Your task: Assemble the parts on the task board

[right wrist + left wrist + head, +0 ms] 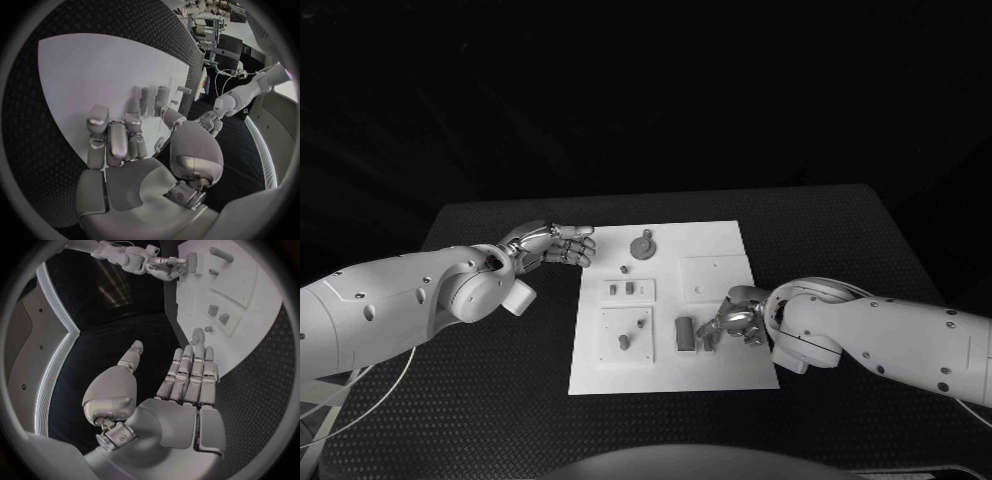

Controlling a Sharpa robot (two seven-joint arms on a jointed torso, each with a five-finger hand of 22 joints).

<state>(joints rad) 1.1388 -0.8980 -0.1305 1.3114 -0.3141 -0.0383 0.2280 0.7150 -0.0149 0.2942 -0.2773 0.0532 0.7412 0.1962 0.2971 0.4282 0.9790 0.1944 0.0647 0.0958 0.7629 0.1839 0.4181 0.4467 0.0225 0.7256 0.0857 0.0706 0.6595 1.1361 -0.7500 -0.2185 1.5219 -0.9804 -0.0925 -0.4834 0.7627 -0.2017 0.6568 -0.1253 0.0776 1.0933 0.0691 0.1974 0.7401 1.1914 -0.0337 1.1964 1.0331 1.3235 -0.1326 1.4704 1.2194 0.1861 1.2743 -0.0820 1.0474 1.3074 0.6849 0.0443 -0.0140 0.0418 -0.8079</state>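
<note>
We count one task board (711, 250), a white plate in the middle of the black table (473, 400), and on it eight small grey parts that we can make out, among them a round disc part (643, 246) near its far edge, two short pegs (620, 289) below that, two more pegs (633, 334) nearer the robot, and an upright block (685, 334) beside them (finer shapes we cannot tell). The left hand (557, 245) hovers just off the board's left edge, fingers extended side by side with the thumb apart, holding nothing. The right hand (733, 320) rests over the board beside the block, fingers curled; whether it pinches anything, we cannot tell.
</note>
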